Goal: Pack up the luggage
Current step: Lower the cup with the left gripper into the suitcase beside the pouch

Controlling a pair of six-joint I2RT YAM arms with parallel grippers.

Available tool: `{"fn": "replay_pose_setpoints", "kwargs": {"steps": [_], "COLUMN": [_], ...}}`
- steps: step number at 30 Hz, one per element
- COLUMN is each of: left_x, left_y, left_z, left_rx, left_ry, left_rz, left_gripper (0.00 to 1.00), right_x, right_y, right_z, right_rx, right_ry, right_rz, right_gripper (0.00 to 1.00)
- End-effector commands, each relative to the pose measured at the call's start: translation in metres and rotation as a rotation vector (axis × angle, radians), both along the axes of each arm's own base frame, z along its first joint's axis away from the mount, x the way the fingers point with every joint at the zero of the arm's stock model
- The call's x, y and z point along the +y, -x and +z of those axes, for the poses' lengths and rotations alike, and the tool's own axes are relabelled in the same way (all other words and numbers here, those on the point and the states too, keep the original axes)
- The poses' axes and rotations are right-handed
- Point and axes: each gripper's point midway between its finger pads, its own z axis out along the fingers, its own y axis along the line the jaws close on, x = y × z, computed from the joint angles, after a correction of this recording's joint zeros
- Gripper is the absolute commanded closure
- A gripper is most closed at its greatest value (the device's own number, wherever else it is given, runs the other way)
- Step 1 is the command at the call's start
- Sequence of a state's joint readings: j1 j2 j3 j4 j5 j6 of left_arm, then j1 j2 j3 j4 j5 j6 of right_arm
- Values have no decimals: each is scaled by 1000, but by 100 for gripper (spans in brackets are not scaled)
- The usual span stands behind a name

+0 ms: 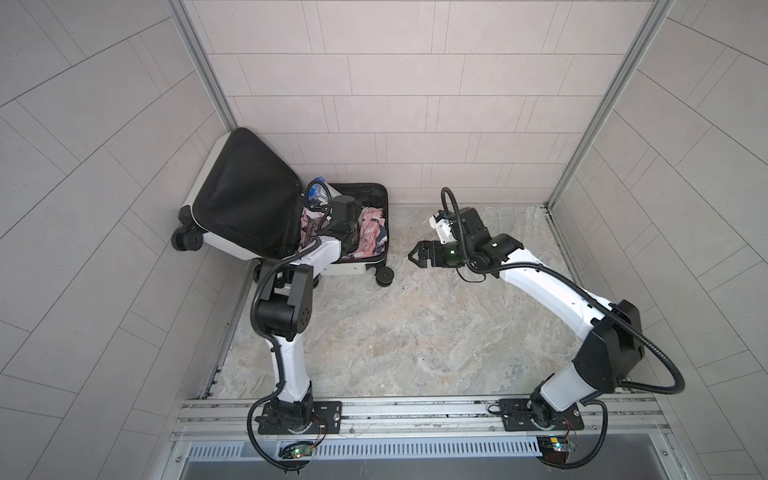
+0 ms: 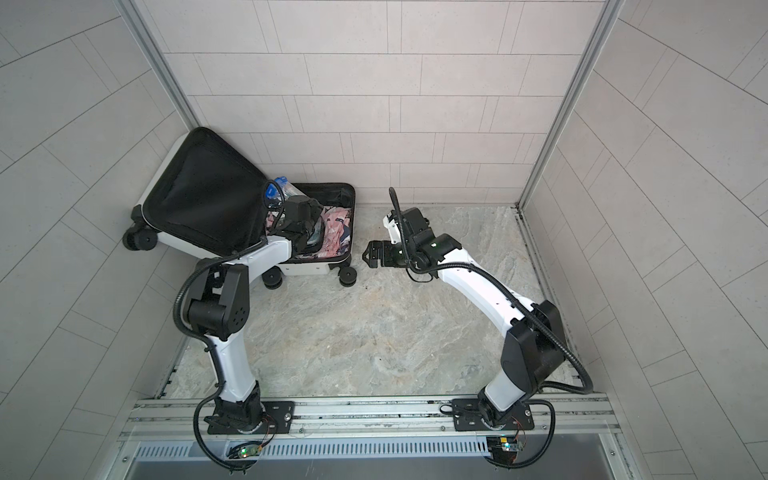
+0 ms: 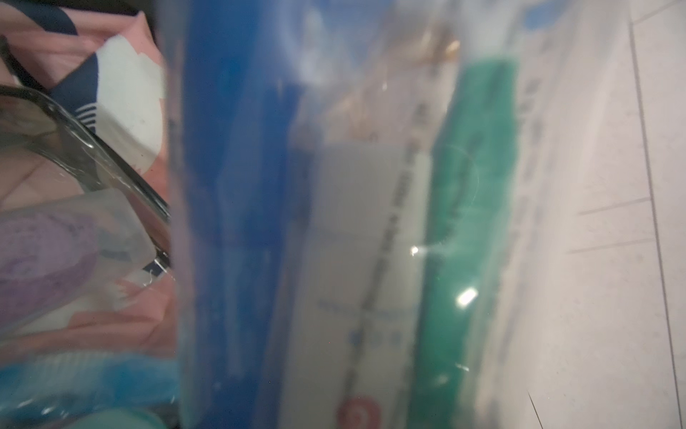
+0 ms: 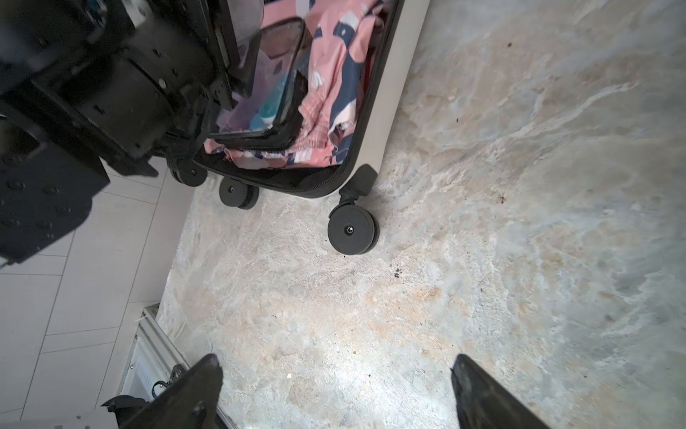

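One luggage (image 1: 245, 199) — left pincer (image 1: 328, 208) inside, right pincer (image 1: 412, 254) just beside.

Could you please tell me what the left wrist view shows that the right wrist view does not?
Left wrist only: a blurred close-up of a clear bag holding blue and green packets. Right wrist only: the luggage shell, a wheel, the floor and the open right claw. Both: the pink cloth and the black-trimmed pouch.
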State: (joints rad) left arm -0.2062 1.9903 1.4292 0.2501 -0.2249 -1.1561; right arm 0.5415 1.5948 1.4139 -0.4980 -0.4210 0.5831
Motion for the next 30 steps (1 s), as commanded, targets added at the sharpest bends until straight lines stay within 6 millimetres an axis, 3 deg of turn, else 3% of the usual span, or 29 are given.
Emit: {"fn": "replay_pose_setpoints", "kwargs": {"steps": [1,7,11,19,21,23,25,30], "left_x": [12,20,15,21,22,22,21,21], "left_y": [-30,-60,-79,-94,-97,-100,-101,-100], "left_z": [51,28,26,-4,-7,-8,-9,-7], "left_rx": [-170,-151,-158,-141,-146,-142,-140,-144], "left_ry": [114,187,207,306,319,327,329,331], "left_rz": [66,107,94,136,137,130,125,125], "left_gripper": [73,73,71,67,56,34,1,0], "right_x": [10,12,12,13,13,14,14,15], "right_y": [-3,-6,-9,-11,-11,-12,-12,-13], "right_z": [14,2,-1,2,4,4,4,5], "right_rx": [-31,-11,-3,-5,-8,-7,-6,-9], "right_ry": [-34,-12,-2,-4,-7,-10,-12,-15], "right_rz": [16,16,12,10,8,7,6,6], "right_gripper": [2,3,3,3,3,3,3,3]}}
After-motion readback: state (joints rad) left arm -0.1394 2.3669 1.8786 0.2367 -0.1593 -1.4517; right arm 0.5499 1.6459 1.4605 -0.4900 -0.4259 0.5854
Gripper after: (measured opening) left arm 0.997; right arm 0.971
